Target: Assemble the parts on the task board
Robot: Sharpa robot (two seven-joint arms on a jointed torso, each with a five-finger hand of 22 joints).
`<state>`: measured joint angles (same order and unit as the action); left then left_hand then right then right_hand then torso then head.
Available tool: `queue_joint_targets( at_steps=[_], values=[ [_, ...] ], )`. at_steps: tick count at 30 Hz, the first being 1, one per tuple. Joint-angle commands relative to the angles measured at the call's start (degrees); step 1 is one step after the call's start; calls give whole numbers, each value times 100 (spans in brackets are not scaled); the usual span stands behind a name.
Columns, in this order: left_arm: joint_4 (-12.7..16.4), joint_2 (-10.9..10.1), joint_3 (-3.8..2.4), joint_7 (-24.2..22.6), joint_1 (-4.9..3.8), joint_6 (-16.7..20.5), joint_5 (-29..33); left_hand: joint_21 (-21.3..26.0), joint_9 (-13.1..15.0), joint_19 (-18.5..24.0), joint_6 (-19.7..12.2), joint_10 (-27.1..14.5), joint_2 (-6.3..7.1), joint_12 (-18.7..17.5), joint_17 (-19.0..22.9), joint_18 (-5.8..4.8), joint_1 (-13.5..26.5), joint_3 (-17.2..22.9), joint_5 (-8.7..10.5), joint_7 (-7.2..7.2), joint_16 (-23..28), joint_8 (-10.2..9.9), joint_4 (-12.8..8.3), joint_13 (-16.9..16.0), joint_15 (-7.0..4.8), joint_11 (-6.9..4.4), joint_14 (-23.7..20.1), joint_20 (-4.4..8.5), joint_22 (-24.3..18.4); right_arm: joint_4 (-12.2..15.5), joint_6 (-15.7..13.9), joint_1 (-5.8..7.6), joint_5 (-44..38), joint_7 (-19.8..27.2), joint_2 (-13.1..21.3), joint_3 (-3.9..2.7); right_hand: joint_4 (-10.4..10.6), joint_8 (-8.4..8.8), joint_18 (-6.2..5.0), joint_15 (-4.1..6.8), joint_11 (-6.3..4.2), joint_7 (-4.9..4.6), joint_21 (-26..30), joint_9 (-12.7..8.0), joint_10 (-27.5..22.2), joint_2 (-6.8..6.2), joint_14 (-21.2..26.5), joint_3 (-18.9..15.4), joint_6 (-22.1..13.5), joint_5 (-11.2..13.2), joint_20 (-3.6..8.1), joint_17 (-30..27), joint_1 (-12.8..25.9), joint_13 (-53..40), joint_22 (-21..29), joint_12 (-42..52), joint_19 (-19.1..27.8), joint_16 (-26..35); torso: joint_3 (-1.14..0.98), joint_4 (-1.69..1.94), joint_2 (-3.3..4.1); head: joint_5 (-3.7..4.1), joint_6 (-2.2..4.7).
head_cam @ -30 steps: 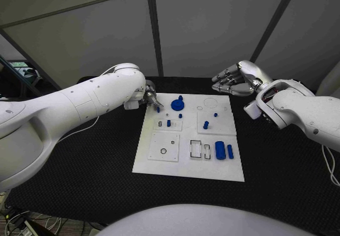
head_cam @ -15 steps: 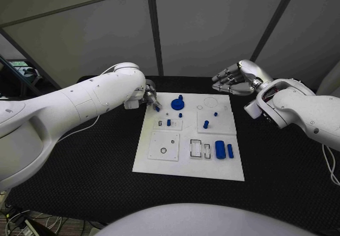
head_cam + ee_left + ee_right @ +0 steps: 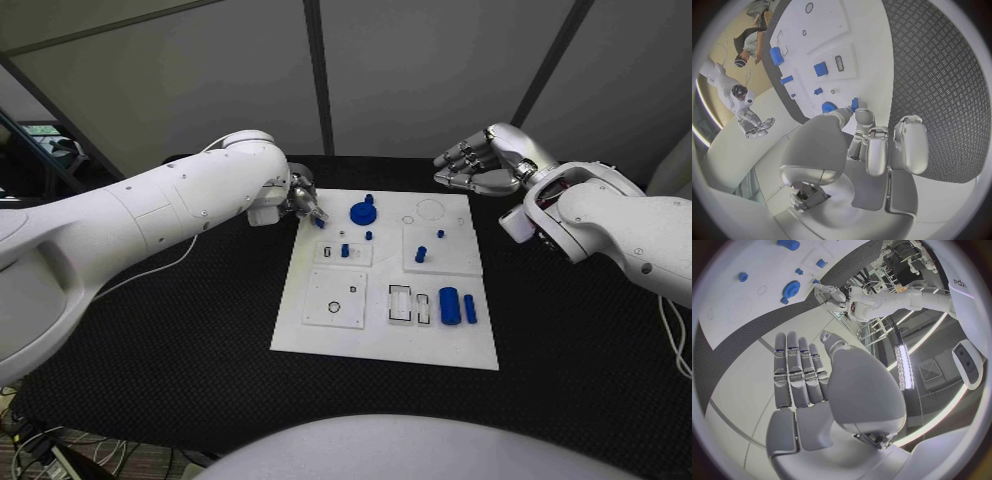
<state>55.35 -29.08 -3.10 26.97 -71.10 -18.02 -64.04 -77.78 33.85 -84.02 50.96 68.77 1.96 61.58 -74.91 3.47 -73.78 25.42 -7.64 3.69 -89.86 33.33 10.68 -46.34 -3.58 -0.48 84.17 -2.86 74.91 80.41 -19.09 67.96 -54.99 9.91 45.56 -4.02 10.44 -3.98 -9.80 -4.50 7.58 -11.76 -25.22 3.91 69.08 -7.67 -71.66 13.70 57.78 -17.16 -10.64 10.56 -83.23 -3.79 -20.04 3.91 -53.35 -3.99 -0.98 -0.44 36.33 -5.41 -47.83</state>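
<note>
The white task board [image 3: 378,335] lies in the middle of the black table. My left hand [image 3: 302,197] hovers over its far left corner and pinches a small blue peg [image 3: 319,222] [image 3: 854,104] at its fingertips, close beside the blue gear [image 3: 361,212] [image 3: 828,107]. Short blue pegs [image 3: 420,254] stand in the board's far half. Two blue cylinders [image 3: 449,305] lie at its near right. My right hand [image 3: 483,165] hangs off the far right corner, above the table, fingers straight and side by side [image 3: 798,375], holding nothing.
Black mat [image 3: 173,330] surrounds the board on all sides. Empty rectangular slots [image 3: 398,303] and a round hole [image 3: 333,307] show in the board's near half. Grey panel walls stand just behind the table's far edge.
My left hand has shifted very slightly with the peg still pinched. The right hand and the parts on the board stay as they were.
</note>
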Motion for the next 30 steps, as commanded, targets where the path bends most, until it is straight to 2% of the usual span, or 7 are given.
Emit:
queue_joint_targets(
  at_steps=[1,5,11,15,23,30],
  values=[
    [272,-160,-2,-89,-9,379,232,25,58,-75,-9,87,149,-7,-1447,-26,62,936,12,-9,31,61,-738,-10,-48,2,563,57,431,11,14,10,-9,29,13,-3,-17,15,-62,-33,10,9,48,-5,-44,32,-3,-18,-49,-31,-36,-10,13,3,15,-14,-14,31,0,0,-5,-17,9],
    [695,-427,-1,-59,-8,567,271,13,100,-88,23,159,296,3,-1422,-30,175,1201,-4,-22,49,106,-812,-30,-56,-34,556,72,454,8,7,10,-9,31,28,-3,-17,15,-62,-33,10,9,49,-5,-44,33,-3,-18,-49,-31,-37,-11,13,3,16,-13,-15,31,6,8,-9,-15,6],
    [1175,-726,1,-30,15,758,285,6,114,-95,42,196,351,16,-1417,-32,211,1284,-5,-30,53,121,-842,-52,-63,-42,554,78,465,4,3,10,-9,34,37,-3,-17,15,-62,-33,10,9,49,-5,-44,33,-3,-18,-49,-31,-37,-11,13,3,16,-13,-15,31,5,8,-13,-22,-1],
    [1446,-878,4,-7,63,829,287,-9,121,-103,54,222,383,26,-1423,-36,229,1327,-9,-36,49,128,-859,-68,-68,-47,556,82,481,2,3,10,-9,36,38,-3,-17,15,-62,-33,10,9,49,-5,-44,33,-3,-18,-49,-31,-37,-11,13,3,16,-13,-15,31,2,8,-16,-37,-6],
    [1803,-1023,8,26,194,901,240,-14,124,-106,60,234,394,31,-1420,-37,237,1347,-11,-38,51,131,-865,-76,-70,-50,555,84,486,-7,6,9,-9,37,31,-3,-17,15,-62,-33,10,9,49,-5,-44,33,-3,-18,-49,-31,-37,-11,13,3,16,-13,-15,31,6,5,-4,-51,-1],
    [1936,-1044,10,51,282,960,83,-18,130,-110,74,269,410,59,-1407,-39,258,1384,-16,-43,60,138,-869,-118,-74,-54,551,87,492,-11,10,9,-9,40,25,-3,-17,15,-62,-33,10,9,49,-5,-44,33,-3,-18,-49,-31,-37,-11,13,3,16,-13,-15,31,5,1,-1,-61,6]
  ],
)
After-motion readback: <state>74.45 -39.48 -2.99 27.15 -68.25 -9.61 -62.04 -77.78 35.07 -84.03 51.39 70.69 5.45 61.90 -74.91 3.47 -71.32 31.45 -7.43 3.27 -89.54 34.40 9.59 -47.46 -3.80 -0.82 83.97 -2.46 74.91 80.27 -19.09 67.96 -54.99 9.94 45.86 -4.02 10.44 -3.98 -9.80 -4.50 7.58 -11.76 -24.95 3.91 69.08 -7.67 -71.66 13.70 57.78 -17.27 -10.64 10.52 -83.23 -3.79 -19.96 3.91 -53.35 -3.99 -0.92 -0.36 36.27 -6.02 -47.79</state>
